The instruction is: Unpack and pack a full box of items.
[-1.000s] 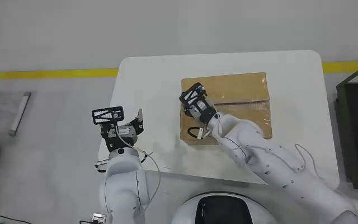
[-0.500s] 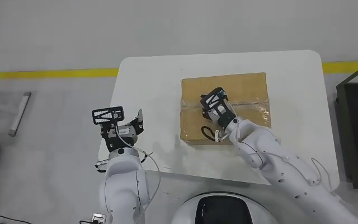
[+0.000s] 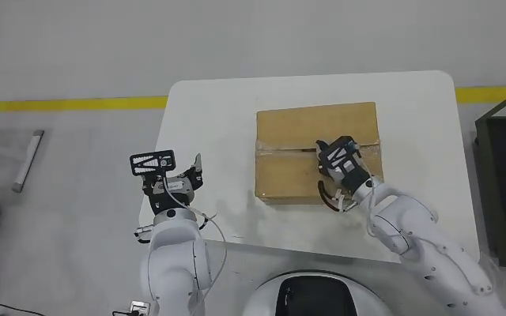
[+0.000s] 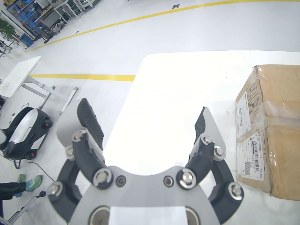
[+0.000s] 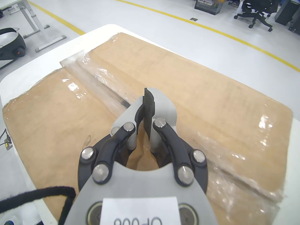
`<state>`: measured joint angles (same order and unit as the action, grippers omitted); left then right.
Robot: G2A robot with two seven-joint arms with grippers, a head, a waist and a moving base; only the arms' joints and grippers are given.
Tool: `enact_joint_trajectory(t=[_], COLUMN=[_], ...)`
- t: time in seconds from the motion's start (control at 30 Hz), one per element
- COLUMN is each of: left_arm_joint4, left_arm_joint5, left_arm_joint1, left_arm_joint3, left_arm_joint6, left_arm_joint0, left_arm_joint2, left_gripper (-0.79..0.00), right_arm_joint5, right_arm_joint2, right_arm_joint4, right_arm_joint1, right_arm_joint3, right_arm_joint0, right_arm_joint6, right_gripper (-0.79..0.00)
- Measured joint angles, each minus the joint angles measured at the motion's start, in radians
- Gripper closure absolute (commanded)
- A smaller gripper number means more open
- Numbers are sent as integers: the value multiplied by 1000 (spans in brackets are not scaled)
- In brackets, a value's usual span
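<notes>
A closed brown cardboard box [image 3: 300, 126] sits on the white table [image 3: 213, 118], its top seam covered with clear tape [image 5: 93, 76]. My right gripper [image 3: 322, 147] is shut, its fingertips [image 5: 148, 97] at the taped seam near the box's middle. Nothing shows between its pads. My left gripper [image 3: 194, 172] hovers open and empty over the table's left edge, well apart from the box. In the left wrist view the left gripper [image 4: 143, 108] faces bare table, with the labelled end of the box [image 4: 276, 141] off to one side.
Bare table surface lies left of and in front of the box. A black cord loop [image 3: 328, 197] hangs from my right wrist over the box's near edge. A dark cabinet [image 3: 490, 182] stands just past the table's right side.
My right gripper has moved along the taped seam from the box's left end to near its middle. The left arm has stayed still.
</notes>
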<state>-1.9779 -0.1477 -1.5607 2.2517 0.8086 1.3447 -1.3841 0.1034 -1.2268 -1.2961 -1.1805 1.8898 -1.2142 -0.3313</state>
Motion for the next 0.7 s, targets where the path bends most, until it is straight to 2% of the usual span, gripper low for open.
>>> enact_joint_trajectory(t=[0.4, 0.7], left_arm_joint4=[0, 0], left_arm_joint5=[0, 0], left_arm_joint1=[0, 0], left_arm_joint3=[0, 0], left_arm_joint6=[0, 0], left_arm_joint0=[0, 0], left_arm_joint2=[0, 0], left_gripper=[-785, -785], right_arm_joint5=[28, 41], right_arm_joint2=[-204, -309], right_arm_joint4=[148, 218], right_arm_joint1=[16, 23], right_arm_joint3=[82, 90], right_arm_joint0=[-119, -153], right_arm_joint6=[6, -12], right_gripper=[0, 0])
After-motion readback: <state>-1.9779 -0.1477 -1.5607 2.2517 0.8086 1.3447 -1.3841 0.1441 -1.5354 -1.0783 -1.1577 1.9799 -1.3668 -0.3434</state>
